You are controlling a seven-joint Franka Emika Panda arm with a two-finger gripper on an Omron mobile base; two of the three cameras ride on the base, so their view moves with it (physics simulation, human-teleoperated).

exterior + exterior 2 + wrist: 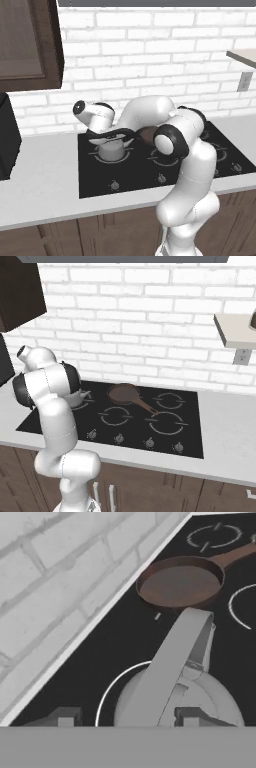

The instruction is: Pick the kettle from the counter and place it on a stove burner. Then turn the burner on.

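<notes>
The grey-silver kettle (112,148) stands upright on the stove burner (113,159) at the left of the black cooktop (135,172). In the hand view its arched handle (172,657) runs up between my two fingertips, over the lid (200,697), and the burner ring (107,692) curves around its base. My gripper (107,135) hangs just above the kettle, open, with its fingers (65,716) standing apart from the handle on both sides. The arm hides most of the kettle (79,398) in the right base view.
A brown frying pan (146,135) (125,392) (180,584) sits on the rear middle burner, its handle pointing front right. Knobs (114,185) line the cooktop's front edge. The pale counter (45,185) surrounds it. A black appliance (7,135) stands at left; a brick wall lies close behind.
</notes>
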